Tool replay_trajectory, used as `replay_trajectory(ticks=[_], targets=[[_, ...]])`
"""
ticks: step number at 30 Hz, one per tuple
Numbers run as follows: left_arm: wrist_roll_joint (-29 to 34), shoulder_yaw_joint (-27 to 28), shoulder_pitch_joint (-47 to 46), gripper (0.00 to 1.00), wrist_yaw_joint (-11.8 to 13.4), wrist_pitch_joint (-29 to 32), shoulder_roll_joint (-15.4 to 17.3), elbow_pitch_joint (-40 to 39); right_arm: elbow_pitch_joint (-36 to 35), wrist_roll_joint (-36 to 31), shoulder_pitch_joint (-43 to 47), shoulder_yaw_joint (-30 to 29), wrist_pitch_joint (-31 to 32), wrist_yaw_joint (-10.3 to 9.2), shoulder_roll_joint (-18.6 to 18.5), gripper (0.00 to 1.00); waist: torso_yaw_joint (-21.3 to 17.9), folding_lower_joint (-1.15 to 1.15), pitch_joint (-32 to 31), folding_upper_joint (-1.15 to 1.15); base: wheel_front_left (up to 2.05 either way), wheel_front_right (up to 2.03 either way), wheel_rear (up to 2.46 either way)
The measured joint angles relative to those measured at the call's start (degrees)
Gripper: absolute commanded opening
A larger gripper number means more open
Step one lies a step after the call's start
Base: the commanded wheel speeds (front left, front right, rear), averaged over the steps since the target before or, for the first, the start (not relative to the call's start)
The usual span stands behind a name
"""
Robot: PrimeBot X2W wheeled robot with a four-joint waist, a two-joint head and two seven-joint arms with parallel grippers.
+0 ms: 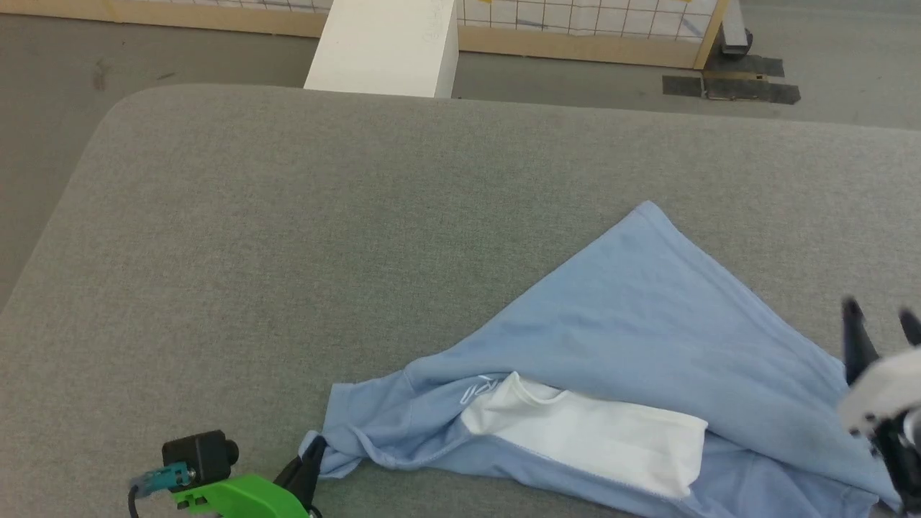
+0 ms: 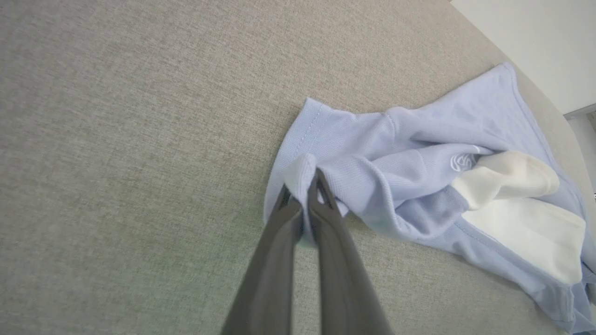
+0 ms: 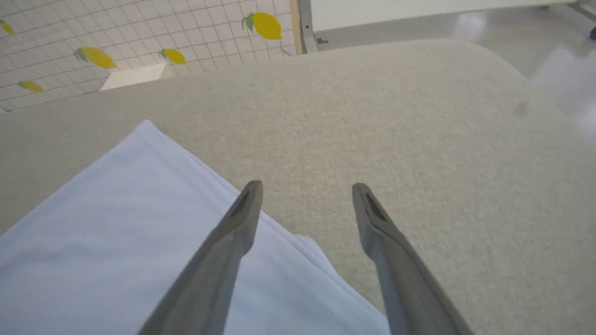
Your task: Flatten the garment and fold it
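Along the near edge of the grey fabric-covered tabletop (image 1: 288, 216), the garment (image 1: 647, 324) lies in a rough triangle. Its long axis runs left to right between the two arms, and one pointed corner reaches away toward the far side. The left end effector (image 2: 301, 190) is pinched tight on a bunched fold at the shirt's leftmost tip, so the whole of the cloth trails off to that arm's right. The right end effector (image 3: 307, 188) hovers at the opposite end with its fingers spread wide and nothing between them. In its wrist view the smooth blue edge passes under its left finger, while the other finger stands over bare upholstery. The garment therefore lies mostly to that arm's left and just below it. Near the middle a white inner part (image 1: 590, 432) is turned outward beside small script lettering (image 1: 481, 388), and the cloth around the left grip is twisted and creased, so the shirt is far from flat. The move to come probably turns on the right arm, the nearer one to the loose end. It would need to come down onto that edge and draw it away from the left arm's hold, along the long axis, to pull the folds out.
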Motion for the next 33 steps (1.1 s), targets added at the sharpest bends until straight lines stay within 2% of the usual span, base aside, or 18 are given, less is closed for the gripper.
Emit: replay_trajectory(ticks=[3, 5, 8, 11, 16, 19, 20, 27, 28, 29, 30, 31, 33], targets=[[0.0, -0.2, -0.3, 0.00, -0.2, 0.0, 0.0, 0.2, 0.6, 2.2, -4.8, 7.0, -7.6, 0.00, -1.9, 1.00, 0.3, 0.00, 0.8, 0.00, 0.00, 0.00, 0.00], [0.0, -0.4, -1.0, 0.00, -0.3, -0.1, -0.1, 0.3, 3.4, 3.2, -8.5, 11.7, -11.6, 0.00, -3.9, 1.00, 0.6, 0.00, 1.5, 0.00, 0.00, 0.00, 0.00], [0.0, -0.9, -2.2, 0.00, -0.8, -0.3, -0.5, 0.6, 8.9, 4.0, -13.4, 16.7, -14.4, 0.00, -5.8, 1.00, 1.3, 0.00, 2.7, 0.00, 0.00, 0.00, 0.00], [0.0, -1.6, -3.5, 0.00, -1.3, -0.6, -1.2, 1.0, 15.4, 4.0, -18.6, 20.6, -13.8, 0.00, -7.4, 1.00, 2.3, 0.00, 4.0, 0.00, 0.00, 0.00, 0.00], [0.0, -2.4, -5.5, 0.00, -2.3, -1.4, -2.4, 2.6, 24.7, 3.8, -26.9, 23.9, -8.0, 0.00, -8.9, 1.00, 4.5, 0.00, 6.5, 0.00, 0.00, 0.00, 0.00], [0.0, -3.1, -6.4, 0.00, -2.9, -2.0, -3.3, 3.8, 29.6, 2.8, -30.9, 24.2, -2.2, 0.00, -9.4, 1.00, 6.2, 0.00, 8.0, 0.00, 0.00, 0.00, 0.00], [0.0, -3.6, -7.0, 0.00, -3.6, -2.5, -3.8, 4.9, 33.0, 1.2, -33.8, 24.0, 3.2, 0.00, -9.5, 1.00, 7.9, 0.01, 9.4, 0.00, 0.00, 0.00, 0.00], [-0.2, -4.2, -8.3, 0.00, -4.8, -3.5, -5.0, 6.8, 37.3, -4.8, -38.1, 18.7, 14.6, 0.01, -9.0, 1.00, 11.2, 0.00, 11.8, 0.00, 0.00, 0.00, 0.00], [-0.2, -4.3, -8.3, 0.00, -4.8, -3.5, -5.1, 6.9, 37.4, -5.7, -38.6, 17.9, 16.1, 0.01, -8.8, 0.48, 11.5, 0.01, 12.0, 0.00, 0.00, 0.00, 0.00], [-0.2, -4.3, -8.3, 0.00, -4.8, -3.5, -5.1, 7.1, 37.3, -6.7, -38.9, 17.2, 17.7, 0.01, -8.5, 0.30, 11.7, 0.00, 12.1, 0.00, 0.00, 0.00, 0.00], [-0.2, -4.3, -8.3, 0.00, -4.8, -3.5, -5.1, 7.3, 37.0, -7.7, -39.0, 16.6, 18.8, 0.00, -8.2, 0.05, 11.9, 0.01, 12.1, 0.00, 0.00, 0.00, 0.00], [-0.2, -4.2, -8.3, 0.00, -4.8, -3.6, -5.1, 7.4, 36.6, -8.3, -39.0, 16.3, 19.3, 0.00, -7.9, 0.00, 11.9, 0.00, 12.0, 0.00, 0.00, 0.00, 0.00], [-0.2, -4.2, -8.3, 0.00, -4.8, -3.6, -5.1, 7.5, 35.3, -8.9, -38.0, 15.4, 18.9, 0.00, -7.1, 0.00, 11.9, 0.00, 11.5, 0.00, 0.00, 0.00, 0.00]])
